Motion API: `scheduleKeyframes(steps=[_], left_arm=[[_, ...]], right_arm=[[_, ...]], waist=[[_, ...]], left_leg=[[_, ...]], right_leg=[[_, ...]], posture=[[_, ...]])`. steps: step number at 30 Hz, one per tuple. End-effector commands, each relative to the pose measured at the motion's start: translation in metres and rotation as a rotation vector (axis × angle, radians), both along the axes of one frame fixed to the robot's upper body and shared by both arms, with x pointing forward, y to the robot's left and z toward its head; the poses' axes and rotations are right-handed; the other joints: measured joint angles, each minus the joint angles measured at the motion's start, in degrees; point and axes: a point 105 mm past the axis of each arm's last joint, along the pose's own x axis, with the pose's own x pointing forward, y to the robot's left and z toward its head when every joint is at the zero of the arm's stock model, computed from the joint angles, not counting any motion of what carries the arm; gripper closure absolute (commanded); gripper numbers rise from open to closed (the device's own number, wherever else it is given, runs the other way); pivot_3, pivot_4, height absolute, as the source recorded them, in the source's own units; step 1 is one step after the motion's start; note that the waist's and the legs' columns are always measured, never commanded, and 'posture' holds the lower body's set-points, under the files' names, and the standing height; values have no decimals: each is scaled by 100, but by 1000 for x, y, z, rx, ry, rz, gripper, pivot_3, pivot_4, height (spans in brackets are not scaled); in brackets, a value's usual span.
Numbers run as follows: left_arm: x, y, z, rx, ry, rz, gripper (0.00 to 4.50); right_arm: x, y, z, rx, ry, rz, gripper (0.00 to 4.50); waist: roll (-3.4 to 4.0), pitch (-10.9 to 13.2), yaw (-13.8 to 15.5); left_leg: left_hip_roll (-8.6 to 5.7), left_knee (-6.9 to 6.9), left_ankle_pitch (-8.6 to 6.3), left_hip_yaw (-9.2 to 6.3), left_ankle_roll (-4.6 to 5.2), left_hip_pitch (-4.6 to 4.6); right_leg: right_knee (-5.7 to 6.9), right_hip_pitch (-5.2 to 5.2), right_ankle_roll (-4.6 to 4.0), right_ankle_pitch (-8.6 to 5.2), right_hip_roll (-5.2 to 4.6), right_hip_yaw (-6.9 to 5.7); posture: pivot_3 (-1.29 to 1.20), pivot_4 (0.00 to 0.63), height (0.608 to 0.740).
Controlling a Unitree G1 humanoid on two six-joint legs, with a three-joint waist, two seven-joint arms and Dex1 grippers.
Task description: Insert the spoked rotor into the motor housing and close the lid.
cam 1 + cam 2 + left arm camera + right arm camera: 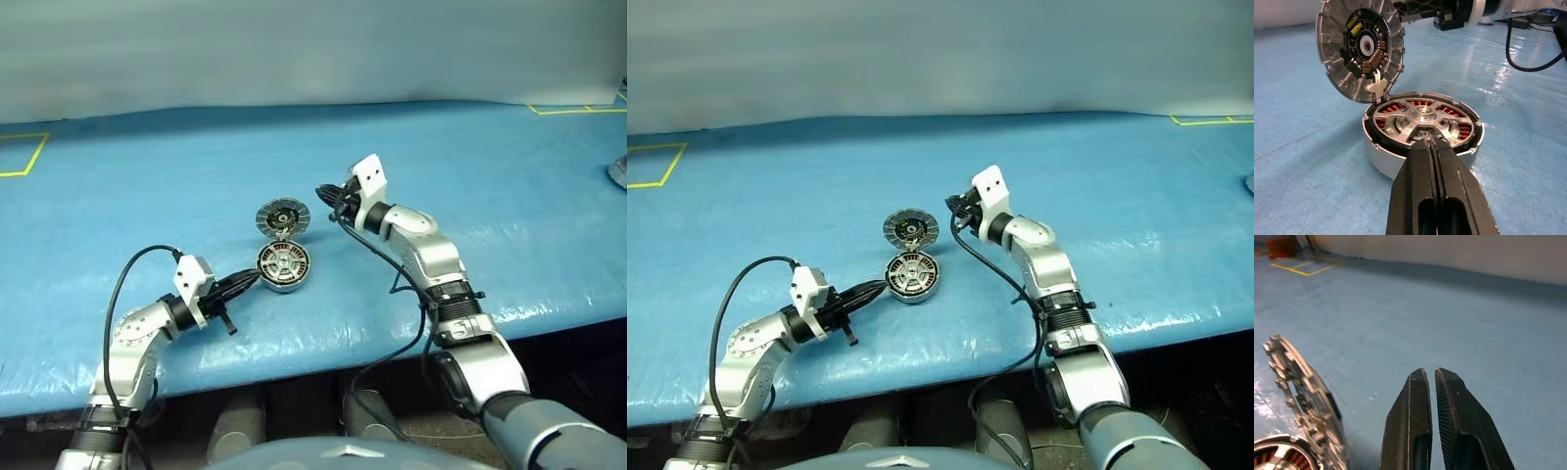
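Observation:
The motor housing (pixel 1381 159) stands on the blue table, near its front edge. The spoked rotor (pixel 1422 117) lies inside it, silver spokes up, with copper windings showing between them. The lid (pixel 1359 49) stands open and nearly upright on its hinge at the housing's far side, its dark inner face toward me. My left gripper (pixel 1428 143) is shut and empty, its tips at the housing's near rim. To the right of the lid (pixel 283 216), raised above the table, my right gripper (pixel 323 193) is shut with nothing in it and points left toward the lid.
Yellow tape marks lie at the far left (pixel 24 157) and far right (pixel 578 108) of the table. A grey object (pixel 619 171) shows at the right edge. Black cables hang from both wrists. The table's front edge (pixel 323 343) runs under the left forearm.

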Motion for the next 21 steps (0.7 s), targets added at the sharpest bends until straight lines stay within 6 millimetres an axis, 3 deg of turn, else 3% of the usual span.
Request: scheduleKeyframes(steps=[1,5,9,15,21], left_arm=[[-2,5,2,-13,6,8,4500],[-4,8,6,-17,-2,19,4500],[-7,11,12,-55,15,15,4500],[-14,14,13,-90,64,5,4500],[-15,18,16,-113,82,12,4500]], right_arm=[[-2,16,14,71,-10,94,4166],[-12,35,18,94,9,193,4166],[-21,40,17,68,4,228,4166],[-57,47,21,62,-14,386,4166],[-86,54,-3,-7,33,462,4166]], waist=[[1,1,-1],[3,2,-17],[5,3,-43],[6,3,-40],[6,3,-43]], left_leg=[[0,-1,0,1,0,0],[0,-2,0,1,0,0],[2,-2,0,1,0,1],[1,-8,0,-1,-1,0],[3,-9,0,-1,-1,2]], right_leg=[[-1,0,0,0,0,0],[-1,-2,-1,-1,0,1],[3,-4,-2,-2,1,0],[1,-6,-3,-4,1,0],[3,-7,12,-26,1,-2]], posture=[[0,150,740],[0,150,740],[0,150,740],[0,150,740],[0,150,740]])
